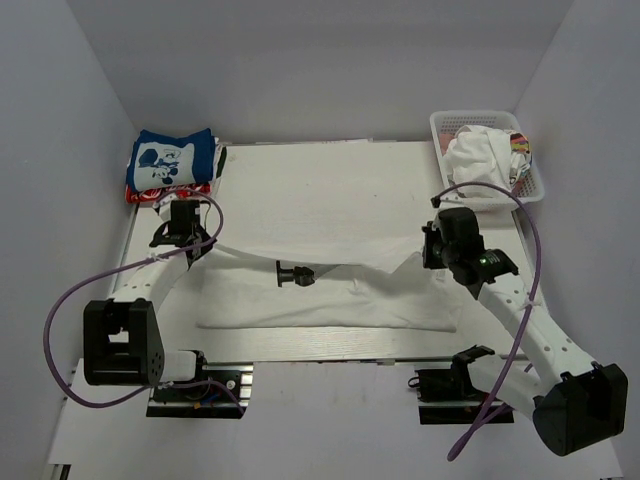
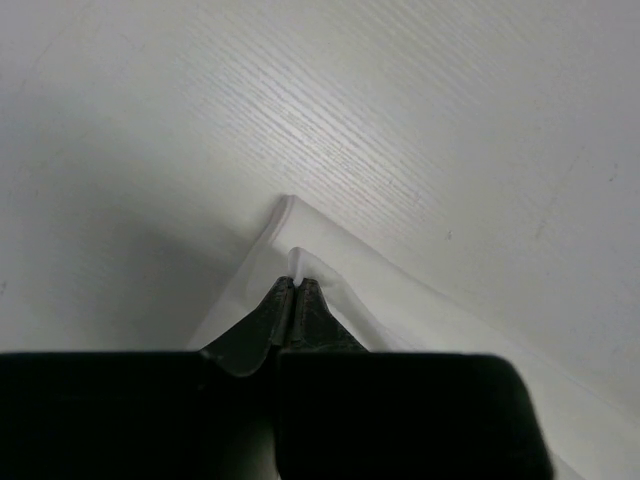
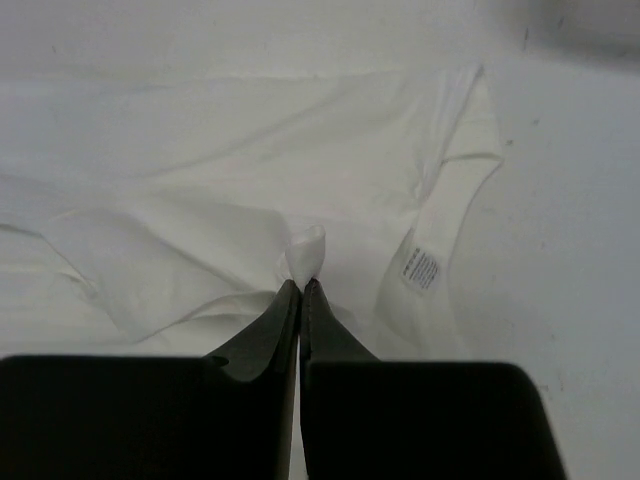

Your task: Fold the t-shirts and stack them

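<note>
Left gripper (image 2: 297, 284) and right gripper (image 3: 301, 284), we note, each pinch an edge of the white t-shirt (image 1: 330, 300), stretched between them over the table (image 1: 330, 180).

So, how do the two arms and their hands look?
Both arms have white links and black, boxy joint housings. The left arm and the right arm each carry a loose purple cable. A small green light shows near the right wrist. The left hand and the right hand have dark fingers tapering to thin tips.
</note>
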